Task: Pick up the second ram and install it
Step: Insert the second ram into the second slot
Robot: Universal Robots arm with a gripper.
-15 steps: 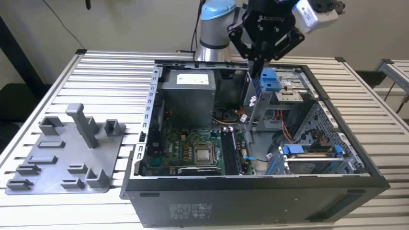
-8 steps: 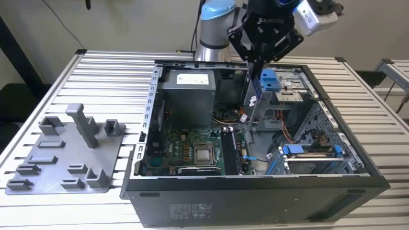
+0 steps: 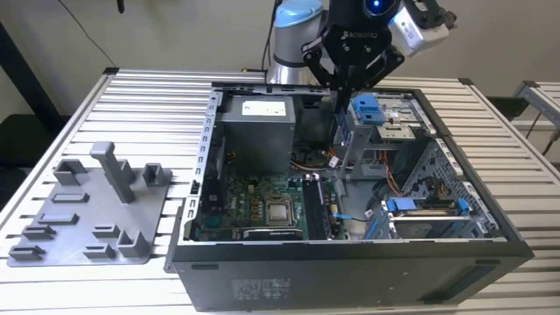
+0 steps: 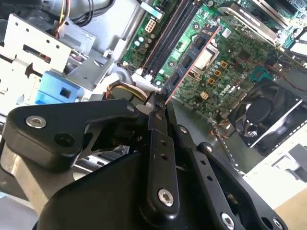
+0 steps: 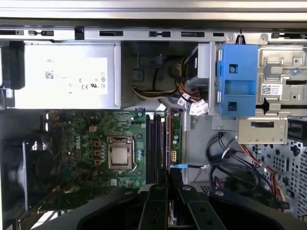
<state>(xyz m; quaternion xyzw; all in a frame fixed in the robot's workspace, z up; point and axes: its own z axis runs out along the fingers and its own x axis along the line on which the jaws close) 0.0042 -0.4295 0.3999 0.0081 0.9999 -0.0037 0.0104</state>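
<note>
The end effector (image 4: 156, 106) was clamped on the second ram (image 4: 190, 57), held above the motherboard's memory slots (image 4: 170, 33). Installation seemed the step in hand, calling for exact alignment with a free slot.

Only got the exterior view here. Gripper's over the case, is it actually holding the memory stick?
Observer: Yes. In the second wrist view the gripper is shut on one end of the memory stick.
Operator: Seated yet?
Observer: No. Same view: the whole stick hangs clear above the motherboard, none of it in the dark slots.
Operator: Lined up?
Observer: In the first wrist view it is edge-on, parallel to the slots, on their side away from the processor.
</note>
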